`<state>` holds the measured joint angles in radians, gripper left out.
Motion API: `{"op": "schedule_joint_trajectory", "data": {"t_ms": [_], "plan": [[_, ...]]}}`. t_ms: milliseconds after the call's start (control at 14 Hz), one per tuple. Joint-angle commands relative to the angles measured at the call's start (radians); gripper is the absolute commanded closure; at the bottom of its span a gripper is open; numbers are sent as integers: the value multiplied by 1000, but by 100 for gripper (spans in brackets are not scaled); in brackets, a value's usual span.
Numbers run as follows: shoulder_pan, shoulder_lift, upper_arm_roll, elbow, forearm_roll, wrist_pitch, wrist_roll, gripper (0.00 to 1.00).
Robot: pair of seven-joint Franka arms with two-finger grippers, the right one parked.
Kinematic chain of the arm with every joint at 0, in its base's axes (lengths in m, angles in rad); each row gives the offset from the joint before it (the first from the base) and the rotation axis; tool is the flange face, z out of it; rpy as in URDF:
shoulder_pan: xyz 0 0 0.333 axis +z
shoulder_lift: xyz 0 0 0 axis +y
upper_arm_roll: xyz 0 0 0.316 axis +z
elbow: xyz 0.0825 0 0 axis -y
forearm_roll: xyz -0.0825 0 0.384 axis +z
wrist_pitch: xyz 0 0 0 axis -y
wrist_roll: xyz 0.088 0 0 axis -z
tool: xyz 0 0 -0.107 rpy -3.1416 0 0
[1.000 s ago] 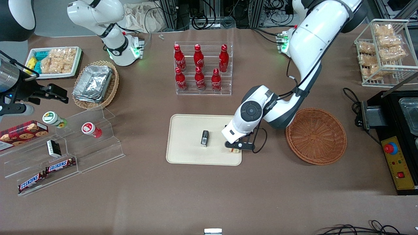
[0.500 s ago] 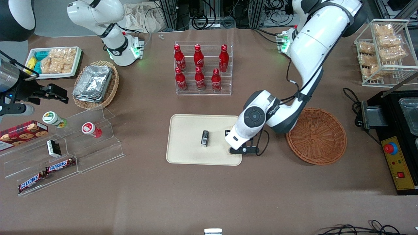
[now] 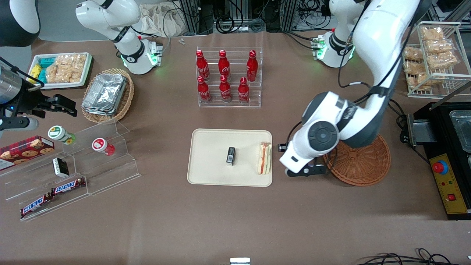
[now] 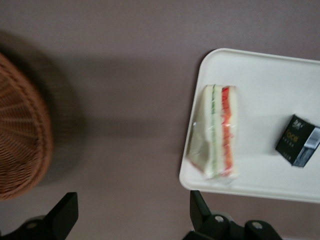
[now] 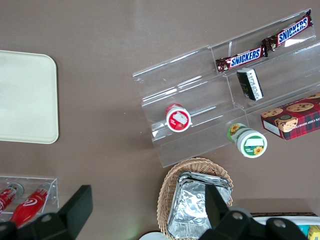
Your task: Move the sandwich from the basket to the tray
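Observation:
The sandwich [image 3: 265,158] [image 4: 216,131], a wrapped wedge with red and green filling, lies on the cream tray [image 3: 211,141] [image 4: 270,80], close to the rim that faces the basket. The round reddish-brown basket [image 3: 362,165] [image 4: 20,135] stands toward the working arm's end and holds nothing that I can see. My gripper [image 3: 303,171] [image 4: 132,220] hangs open over bare table between tray and basket. Nothing is between its fingers [image 4: 201,210]. The arm covers part of the basket in the front view.
A small black box [image 3: 230,155] [image 4: 297,140] stands mid-tray. A clear rack of red bottles [image 3: 228,77] is farther from the front camera. A black machine with a red button [image 3: 447,147] sits beside the basket. A clear stepped shelf of snacks [image 3: 73,165] lies toward the parked arm's end.
The gripper has let go of the sandwich and moved off the tray toward the basket. The sandwich now lies uncovered at the tray's edge.

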<state>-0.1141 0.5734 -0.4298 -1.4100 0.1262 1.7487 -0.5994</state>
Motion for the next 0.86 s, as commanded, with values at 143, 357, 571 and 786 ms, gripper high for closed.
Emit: {"op": "schedule_joint_trajectory", "data": {"t_ms": [143,357,571,786], "plan": [[158,-121,-4,-15,-20,-167,241,0],[278,-213,-4,-20,-11,-209,406,0],[365,-280,-3,-15,-7,-225,503,0],[415,-297,3,-10,-7,-236,497,0]]}}
